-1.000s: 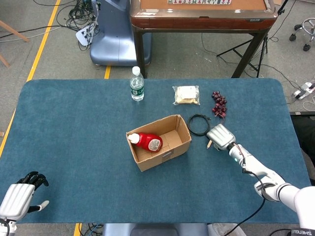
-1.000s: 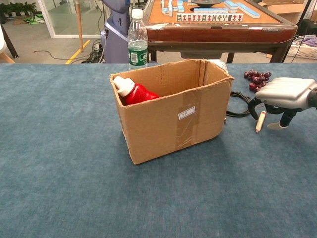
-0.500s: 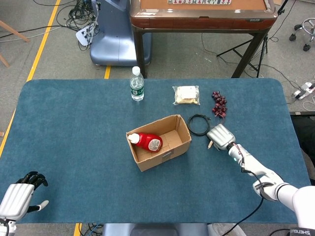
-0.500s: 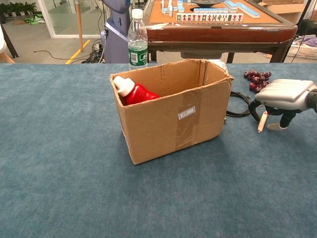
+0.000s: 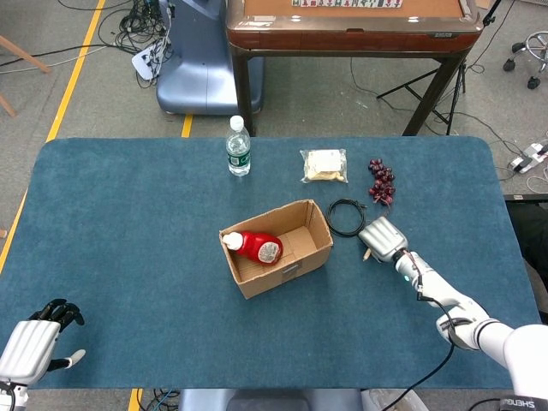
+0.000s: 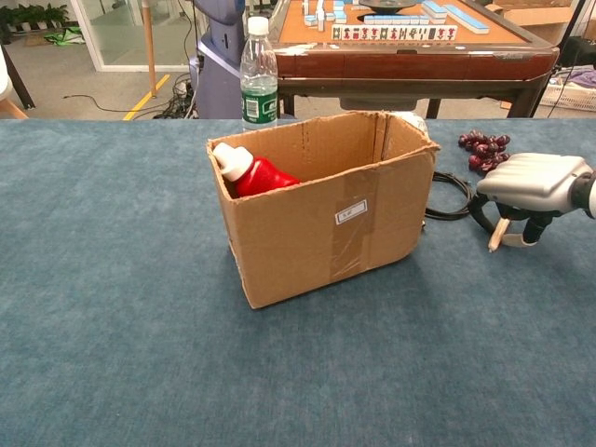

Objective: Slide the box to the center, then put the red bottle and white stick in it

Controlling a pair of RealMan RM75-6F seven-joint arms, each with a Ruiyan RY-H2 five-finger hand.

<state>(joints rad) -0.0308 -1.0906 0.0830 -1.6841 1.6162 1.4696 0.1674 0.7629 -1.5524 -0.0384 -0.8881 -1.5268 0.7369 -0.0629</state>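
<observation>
The box (image 5: 276, 247) sat approx. mid-table, open top up, w/ the red bottle (image 5: 255, 246) already lying inside toward the 9 o'clock end, white cap pointing out that way. In the chest view the bottle leaned against the box's left wall, cap poking above the rim, prob. because it was too long to lie flat across that end. So slide + bottle looked done; the stick was what remained.

Right hand (image 6: 533, 182) was at 3 o'clock of the box, palm down just above the cloth, fingers curled under. The white stick (image 6: 498, 234) hung tilted beneath it, pinched between thumb and a finger, lower tip near or touching the table; couldn't tell which. Palm-down made sense for taking a thin thing off a flat surface, and the pinch looked light, so the stick could swivel on the lift.

Left hand (image 5: 32, 344) hovered over the 7 o'clock corner of the table, well apart from everything, fingers loosely apart, holding nothing. Parked out of the way, by the look of it.

Black cable (image 5: 345, 216) coiled just at the hand's 11 o'clock, grapes (image 5: 381, 181) beyond at 12. Water bottle (image 5: 239, 147) and snack packet (image 5: 324, 164) stood further back, toward the table's 12 o'clock edge.

Next, I'd judge: lift, carry toward 9 o'clock over the rim, release into the free end.
</observation>
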